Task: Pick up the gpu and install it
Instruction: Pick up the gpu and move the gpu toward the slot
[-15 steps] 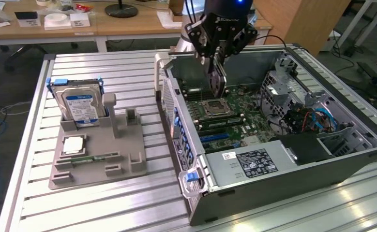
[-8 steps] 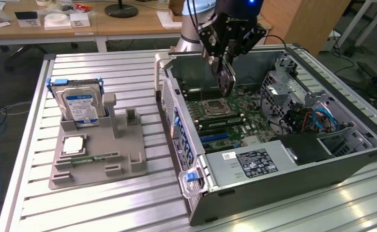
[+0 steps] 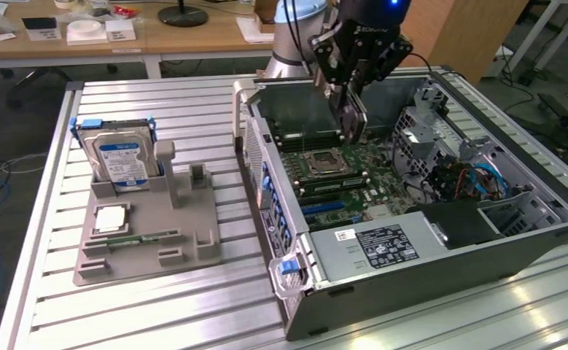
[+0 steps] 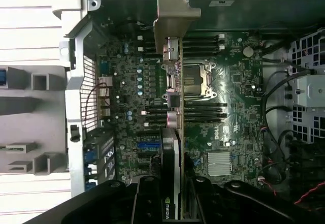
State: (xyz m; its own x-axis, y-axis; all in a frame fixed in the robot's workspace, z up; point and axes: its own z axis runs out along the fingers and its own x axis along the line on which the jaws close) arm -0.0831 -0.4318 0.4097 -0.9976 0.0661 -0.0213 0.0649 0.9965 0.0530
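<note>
We held the gpu [image 3: 350, 117] clamped in the end effector [image 3: 348, 93], hanging on edge over the motherboard [image 3: 356, 164] inside the open case [image 3: 440, 273], probably so its thin profile cleared the walls and faced the slots [image 3: 323, 207].

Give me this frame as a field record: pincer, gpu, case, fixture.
pincer: shut on the gpu, above the open computer case
gpu: held on edge over the motherboard, near the CPU socket; looks not yet seated
computer case: side open, lying on the slotted table
holder: grey, at the exterior view's left; hard drive upright in it, memory stick lying flat
</note>
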